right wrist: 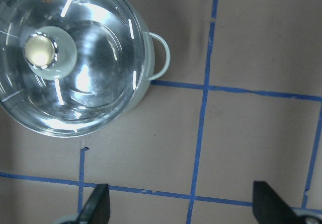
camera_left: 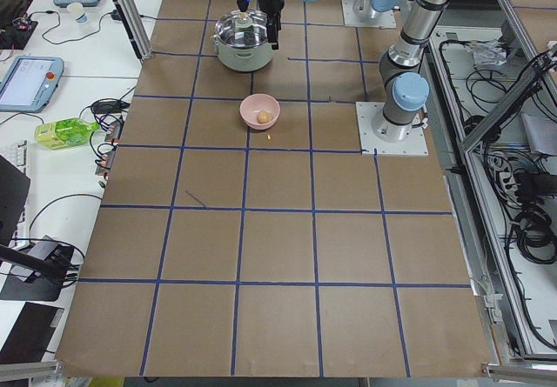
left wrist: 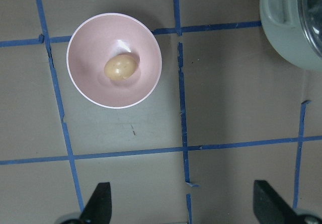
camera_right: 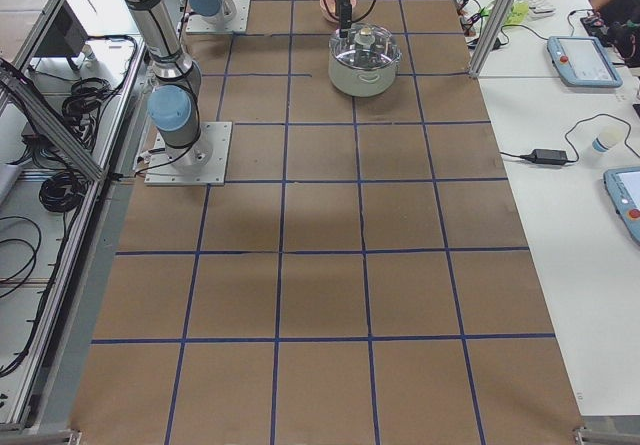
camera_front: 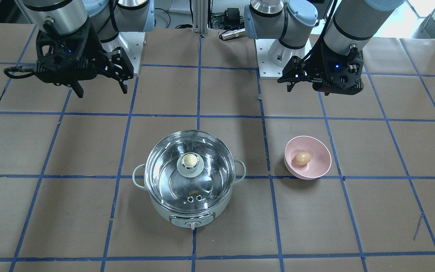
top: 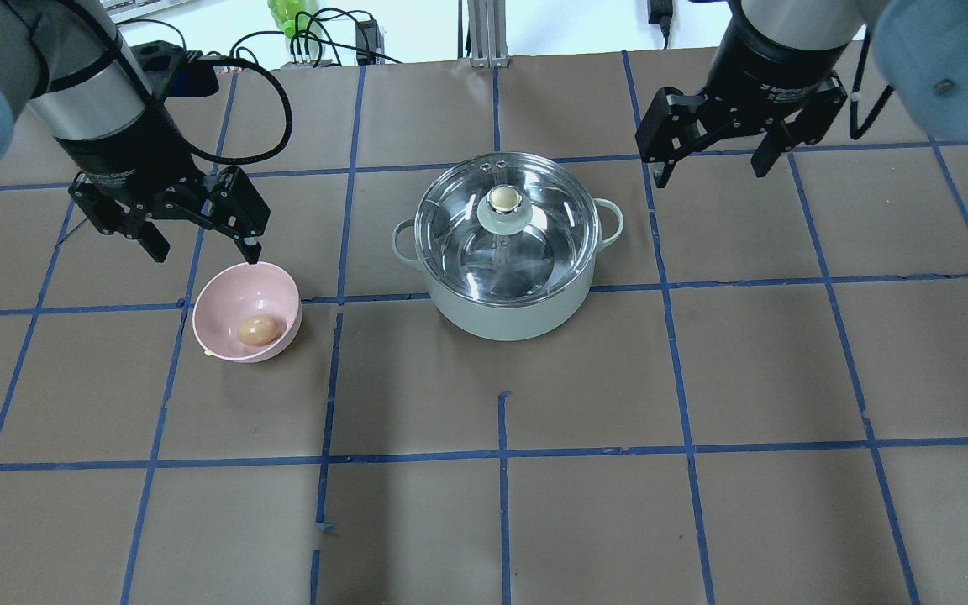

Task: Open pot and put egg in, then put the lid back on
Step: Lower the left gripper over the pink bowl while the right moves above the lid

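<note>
**Lid on the pot, egg in the bowl, both grippers hanging open**

Toward the left edge of the table (top: 618, 521), the left gripper (top: 205, 250) hangs in the air. Its jaws are spread wide and hold nothing. In the overhead view one fingertip lines up with the far rim of the pink bowl (top: 223, 296). The left wrist view, though, shows the bowl lying free on the paper, off to one side of the jaws. The egg (top: 258, 330) lies in the bottom of that bowl, open from above.

Between the bowl and the pot runs a strip of bare brown paper crossed by blue tape lines (top: 331, 378). The two stand apart, not touching.

The pot (top: 505, 318) stands about midway between the left and right edges, nearer the far edge than the near one. The lid (top: 450, 231) sits squarely on it, with its knob (top: 502, 199) upright on top and open to a reach from above. The pot's two loop handles stick out toward the left and right edges.

Further right, the right gripper (top: 711, 172) hangs above the table, beyond the pot's right handle. Its jaws are likewise spread, holding and touching nothing. From there bare paper runs out to the right edge and back to the near edge.
</note>
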Controlling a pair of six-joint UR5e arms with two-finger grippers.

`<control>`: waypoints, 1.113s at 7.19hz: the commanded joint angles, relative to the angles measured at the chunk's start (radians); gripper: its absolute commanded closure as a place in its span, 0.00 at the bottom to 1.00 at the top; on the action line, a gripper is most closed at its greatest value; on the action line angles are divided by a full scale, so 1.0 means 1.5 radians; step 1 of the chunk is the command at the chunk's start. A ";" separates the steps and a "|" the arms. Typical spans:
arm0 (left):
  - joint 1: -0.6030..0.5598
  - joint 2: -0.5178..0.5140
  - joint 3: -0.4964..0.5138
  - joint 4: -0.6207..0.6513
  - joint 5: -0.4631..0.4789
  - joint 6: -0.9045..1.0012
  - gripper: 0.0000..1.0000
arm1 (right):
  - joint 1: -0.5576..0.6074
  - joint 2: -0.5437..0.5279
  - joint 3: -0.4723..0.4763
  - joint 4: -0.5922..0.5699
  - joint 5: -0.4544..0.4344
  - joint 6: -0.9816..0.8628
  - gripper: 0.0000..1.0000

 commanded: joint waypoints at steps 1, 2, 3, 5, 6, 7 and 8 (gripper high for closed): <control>0.031 -0.005 -0.051 0.066 0.003 0.066 0.00 | 0.044 0.078 -0.024 -0.065 0.019 0.016 0.01; 0.050 -0.004 -0.085 0.096 0.004 0.154 0.00 | 0.068 0.118 -0.028 -0.123 0.020 0.081 0.01; 0.066 -0.004 -0.111 0.140 0.002 0.213 0.00 | 0.121 0.169 -0.036 -0.175 0.009 0.139 0.02; 0.080 -0.004 -0.146 0.196 -0.001 0.327 0.00 | 0.176 0.228 -0.040 -0.235 -0.035 0.218 0.02; 0.082 -0.004 -0.166 0.231 -0.002 0.396 0.00 | 0.176 0.232 -0.040 -0.242 -0.037 0.222 0.03; 0.091 -0.004 -0.183 0.245 -0.002 0.425 0.00 | 0.176 0.231 -0.039 -0.242 -0.044 0.215 0.04; 0.107 -0.009 -0.198 0.262 -0.003 0.458 0.00 | 0.176 0.232 -0.037 -0.242 -0.045 0.220 0.00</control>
